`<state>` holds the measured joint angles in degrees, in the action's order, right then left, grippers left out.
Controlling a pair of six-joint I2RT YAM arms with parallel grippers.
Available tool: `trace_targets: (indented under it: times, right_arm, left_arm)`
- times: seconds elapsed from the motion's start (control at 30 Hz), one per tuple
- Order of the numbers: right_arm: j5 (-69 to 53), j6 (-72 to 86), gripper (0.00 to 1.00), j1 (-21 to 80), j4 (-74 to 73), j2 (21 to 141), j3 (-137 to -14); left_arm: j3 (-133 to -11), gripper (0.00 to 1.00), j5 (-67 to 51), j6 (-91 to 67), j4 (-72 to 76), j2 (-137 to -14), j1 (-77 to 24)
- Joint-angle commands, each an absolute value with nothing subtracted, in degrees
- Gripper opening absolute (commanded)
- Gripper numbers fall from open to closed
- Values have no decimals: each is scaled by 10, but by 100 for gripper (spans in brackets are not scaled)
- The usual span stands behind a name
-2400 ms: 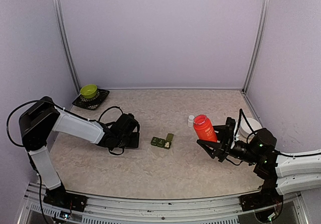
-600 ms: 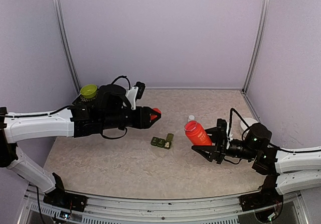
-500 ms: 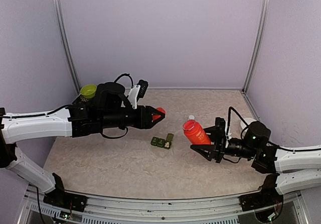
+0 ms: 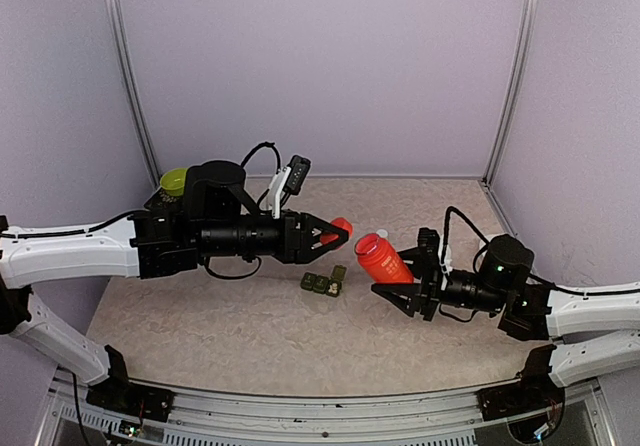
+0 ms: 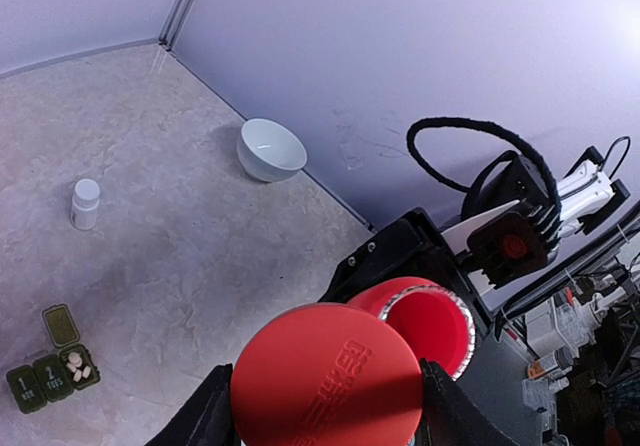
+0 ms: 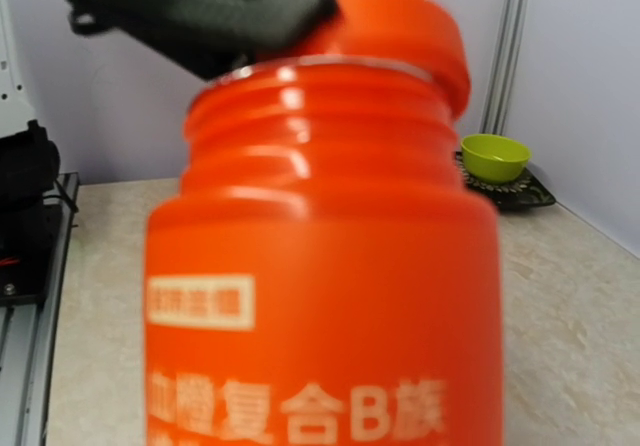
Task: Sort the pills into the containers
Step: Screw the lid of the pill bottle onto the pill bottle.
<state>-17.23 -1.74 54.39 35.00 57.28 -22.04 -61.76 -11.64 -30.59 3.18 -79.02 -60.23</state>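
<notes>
Dark green three-compartment plastic containers [image 4: 321, 284] sit on the worktop [image 4: 250, 336], one lid [image 5: 60, 324] up, few pills [image 5: 78, 372] in. The left gripper [image 4: 328, 234] pinches the round red cap [image 5: 325, 374], the right gripper [image 4: 400, 278] the uncapped red bottle [image 4: 374, 254]; sorting looks barely begun.

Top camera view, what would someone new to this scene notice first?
The tilted red cylindrical plastic bottle, mouth open, is held mid-scene by the right hand. Its mouth faces the red round plastic cap gripped in the left hand. Just below and between them, the dark green plastic pill strip lies on the beige tabletop with one lid flipped open.
</notes>
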Motion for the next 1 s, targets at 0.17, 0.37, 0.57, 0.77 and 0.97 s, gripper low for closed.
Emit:
trace_targets:
  times: [0.17,0.37,0.57,0.77,0.97]
  right_arm:
    - [-134,-32,0,559,337,579,-246]
    - [-133,-34,0,564,337,570,-248]
    - [-130,-38,0,566,332,562,-250]
    - [-124,-39,0,567,329,554,-248]
    - [-117,-41,0,568,326,550,-247]
  left_arm:
    - [-666,49,-143,-313,72,-802,-627]
    - [-676,49,-143,-314,65,-817,-635]
    - [-682,49,-140,-314,56,-829,-636]
    - [-687,49,-136,-310,47,-838,-640]
    - [-690,49,-141,-308,45,-844,-643]
